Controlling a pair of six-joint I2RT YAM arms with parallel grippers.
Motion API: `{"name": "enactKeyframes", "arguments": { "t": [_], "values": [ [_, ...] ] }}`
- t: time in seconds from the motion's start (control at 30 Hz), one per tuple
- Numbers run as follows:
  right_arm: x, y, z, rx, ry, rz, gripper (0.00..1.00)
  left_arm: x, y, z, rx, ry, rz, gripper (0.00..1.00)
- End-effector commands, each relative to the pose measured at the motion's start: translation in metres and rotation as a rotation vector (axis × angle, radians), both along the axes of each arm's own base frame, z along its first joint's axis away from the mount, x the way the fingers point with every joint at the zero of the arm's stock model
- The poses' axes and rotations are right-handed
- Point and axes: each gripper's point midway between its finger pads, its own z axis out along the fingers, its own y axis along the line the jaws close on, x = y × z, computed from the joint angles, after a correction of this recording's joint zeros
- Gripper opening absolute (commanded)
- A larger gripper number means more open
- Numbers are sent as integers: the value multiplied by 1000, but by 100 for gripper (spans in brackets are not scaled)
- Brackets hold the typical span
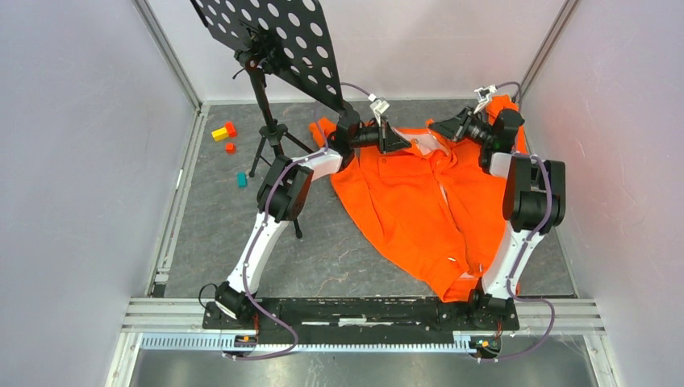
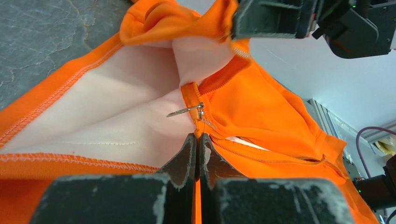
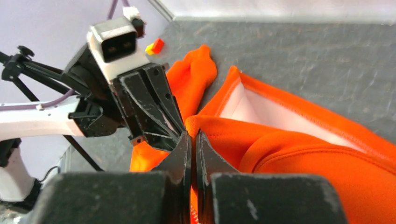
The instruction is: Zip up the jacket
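Jacket beside music stand, coloured blocks beyond

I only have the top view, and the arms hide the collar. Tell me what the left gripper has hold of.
Observer: The left gripper is shut on the jacket edge, just short of the zipper slider.
Operator: Report the pull tab.
Observer: The pull tab sticks out sideways, free; neither gripper holds it.
Operator: Now the right gripper.
Observer: The right gripper is shut on a fold of the jacket, close beside the left one.
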Motion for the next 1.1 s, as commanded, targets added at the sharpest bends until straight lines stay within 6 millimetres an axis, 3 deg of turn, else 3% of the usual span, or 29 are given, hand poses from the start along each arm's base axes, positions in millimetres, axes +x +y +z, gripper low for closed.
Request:
{"name": "enactKeyframes", "arguments": {
  "t": [0.0, 0.1, 0.3, 0.47, 0.63, 0.8, 1.07],
  "values": [
    [-13, -22, 11, -57, -157, -38, 0, -7, -3, 64, -105, -152, -45, 2],
    [-8, -43, -31, -226, -30, -119, 0, -15, -1, 70, -151, -176, -80, 2],
    [-8, -45, -40, -313, -50, -116, 0, -32, 0, 84, -156, -264, -152, 2],
    [-1, -16, -44, -348, -65, -28, 0, -47, -2, 94, -159, -302, -195, 2],
    [-4, 5, -47, -298, -56, 33, 0, -53, -3, 93, -150, -311, -200, 2],
    [-14, 21, -27, -196, -84, 78, 0, -49, -3, 94, -145, -314, -168, 2],
    [-60, 38, 51, -30, -230, 88, 0, -5, 3, 70, -107, -236, 30, 2]
  ]
}}
